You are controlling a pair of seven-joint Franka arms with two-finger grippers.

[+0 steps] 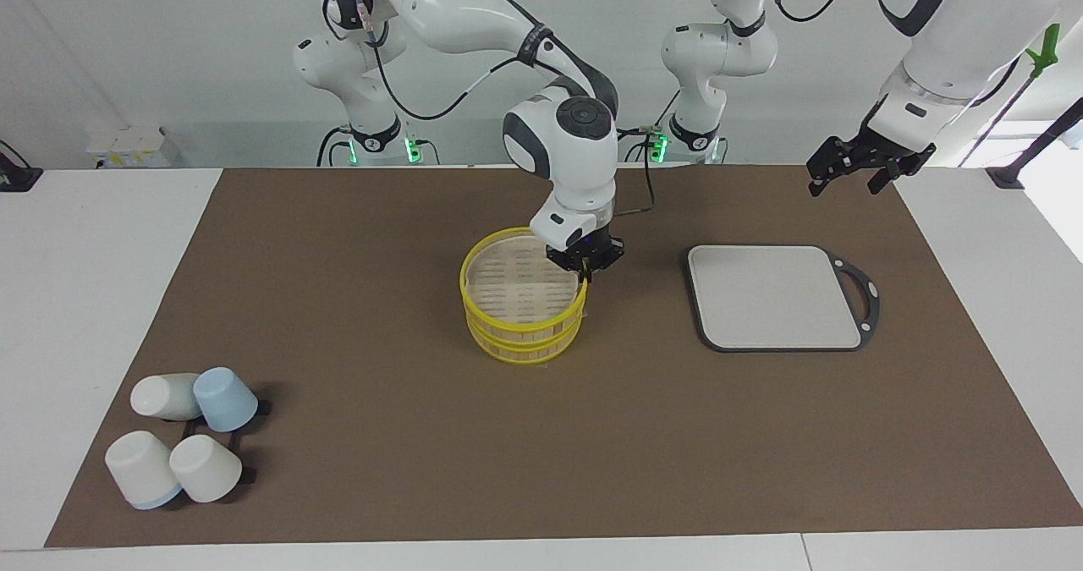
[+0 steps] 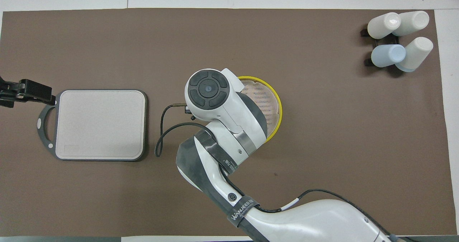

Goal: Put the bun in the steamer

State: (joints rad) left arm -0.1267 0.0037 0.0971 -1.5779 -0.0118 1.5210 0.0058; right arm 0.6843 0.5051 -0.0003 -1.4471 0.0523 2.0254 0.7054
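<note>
- Reading "WANJEED" in white on a dark band around the right arm (image 2: pixel 241 209) is possible in the overhead view; no other writing is legible.
- Right hand (image 1: pixel 585 273) is shut, its fingertips at the steamer (image 1: pixel 522 307) rim on the side toward the cutting board (image 1: pixel 774 297); whether they pinch the rim or anything else is hard to make out.
- From above, the right arm's wrist covers that hand and part of the steamer.
- Steamer sits mid-bench on the brown mat (image 1: pixel 406 461).
- Bun cannot be seen in either view.
- Left hand (image 1: pixel 846 167) hangs open and empty above the mat's edge, near the board's handle; the arm waits.
- Four cups (image 1: pixel 182 436) stand at the right arm's end.
</note>
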